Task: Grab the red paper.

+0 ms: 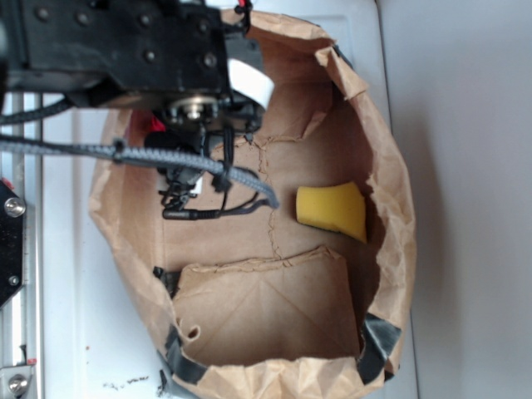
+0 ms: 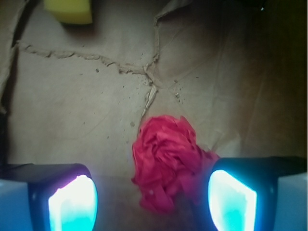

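Red paper (image 2: pixel 168 161) lies on brown bag (image 2: pixel 86 96) floor, between our claw (image 2: pixel 153 202) pads, nearer right one. Claw open, nothing gripped. We shift slightly toward 3 o'clock, descend, close gently. Yellow sponge (image 2: pixel 70 10) far, 11 o'clock.

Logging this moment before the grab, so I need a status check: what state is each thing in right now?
red paper: crumpled, lying on the bag floor between the fingers, nearer one of them, not lifted.
gripper: open, fingers either side of the red paper.
yellow sponge: lying loose on the bag floor, apart from the gripper.
brown paper bag: open, walls creased and torn, taped at the corners.
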Robot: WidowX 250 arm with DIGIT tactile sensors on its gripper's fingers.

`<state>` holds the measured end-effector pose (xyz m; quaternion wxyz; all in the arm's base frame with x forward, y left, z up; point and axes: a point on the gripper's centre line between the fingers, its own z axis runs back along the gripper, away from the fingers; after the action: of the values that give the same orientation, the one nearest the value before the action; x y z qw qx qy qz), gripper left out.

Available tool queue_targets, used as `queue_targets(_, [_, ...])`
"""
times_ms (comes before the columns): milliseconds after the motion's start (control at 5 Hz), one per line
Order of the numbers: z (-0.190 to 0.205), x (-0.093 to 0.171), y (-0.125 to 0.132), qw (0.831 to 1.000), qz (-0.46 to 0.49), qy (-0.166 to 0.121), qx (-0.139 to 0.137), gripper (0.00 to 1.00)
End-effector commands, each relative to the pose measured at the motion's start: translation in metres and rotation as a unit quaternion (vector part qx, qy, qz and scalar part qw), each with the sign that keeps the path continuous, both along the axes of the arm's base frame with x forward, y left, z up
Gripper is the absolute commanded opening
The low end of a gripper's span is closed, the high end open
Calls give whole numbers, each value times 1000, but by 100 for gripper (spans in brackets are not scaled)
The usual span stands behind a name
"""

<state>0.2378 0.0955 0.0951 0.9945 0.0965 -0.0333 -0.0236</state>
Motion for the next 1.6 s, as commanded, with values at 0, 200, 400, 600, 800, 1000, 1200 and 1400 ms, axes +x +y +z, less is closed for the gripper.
queue_targets(0, [16, 5, 22, 999, 6, -33, 34, 100])
queue_targets(200, [3, 2, 27, 998, -1, -38, 57, 100])
queue_targets(400, [-9, 0, 27, 997, -8, -37, 71, 100])
queue_targets(600, [-18, -1, 25, 996, -13, -37, 80, 100])
queue_targets(800, [-25, 3, 21, 996, -7, -43, 83, 100])
queue_targets(1000, [-29, 10, 15, 996, 1, -50, 80, 100])
queue_targets(1200, [-33, 17, 11, 995, 10, -54, 82, 100])
queue_targets(1400, [-34, 20, 12, 995, 24, -57, 82, 6])
